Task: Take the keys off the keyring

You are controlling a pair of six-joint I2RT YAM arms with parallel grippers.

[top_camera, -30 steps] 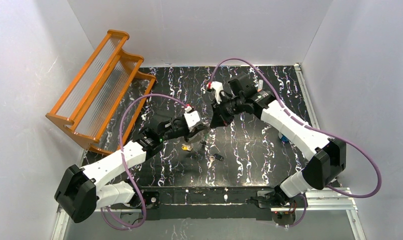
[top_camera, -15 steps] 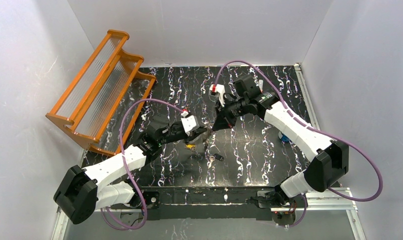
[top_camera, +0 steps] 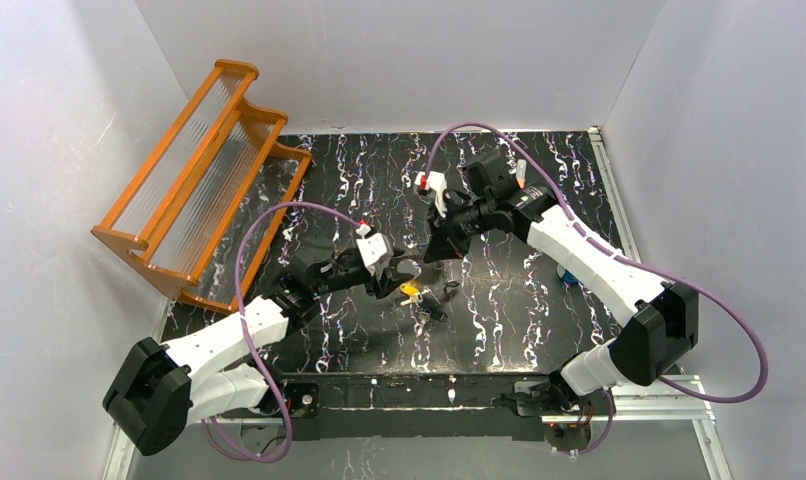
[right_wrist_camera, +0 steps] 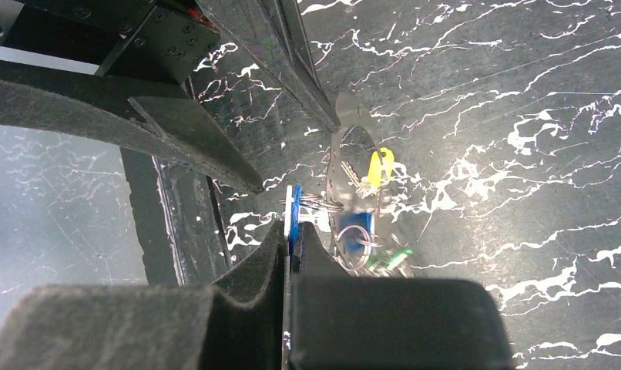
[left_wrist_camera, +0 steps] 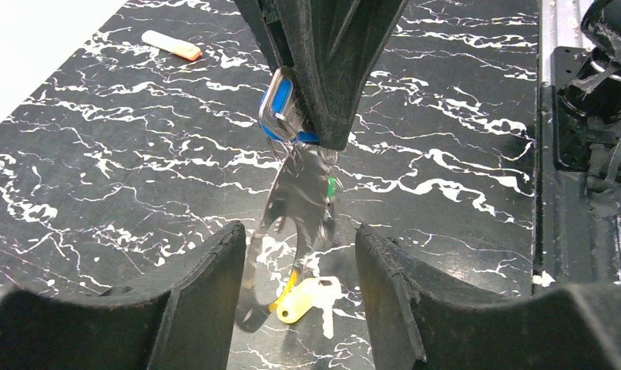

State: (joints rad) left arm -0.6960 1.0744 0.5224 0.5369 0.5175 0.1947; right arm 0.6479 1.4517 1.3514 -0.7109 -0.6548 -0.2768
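My right gripper (right_wrist_camera: 294, 229) is shut on a thin blue tag (left_wrist_camera: 276, 108). From that tag the keyring (left_wrist_camera: 292, 196), a grey oval loop, hangs down with a green-headed key (left_wrist_camera: 332, 186) and a blue-headed key (right_wrist_camera: 355, 228) bunched at its top. My left gripper (left_wrist_camera: 301, 239) stands open, its fingers on either side of the ring's lower end without touching it. A yellow-headed key (left_wrist_camera: 307, 299) hangs from the ring's lower end, between those fingers. In the top view both grippers (top_camera: 407, 268) (top_camera: 434, 250) meet at mid-table over the yellow key (top_camera: 410, 292).
An orange slatted rack (top_camera: 199, 170) leans at the back left. A small orange-and-white tube (left_wrist_camera: 171, 45) lies farther off. A dark loose key (top_camera: 435, 313) rests near the yellow one. A blue object (top_camera: 569, 277) sits under the right arm. White walls enclose the black marbled table (top_camera: 499, 320).
My left gripper has opened from shut and shifted slightly left, away from the ring. The yellow key has moved right and hangs from the ring's lower end. The right gripper stays shut.
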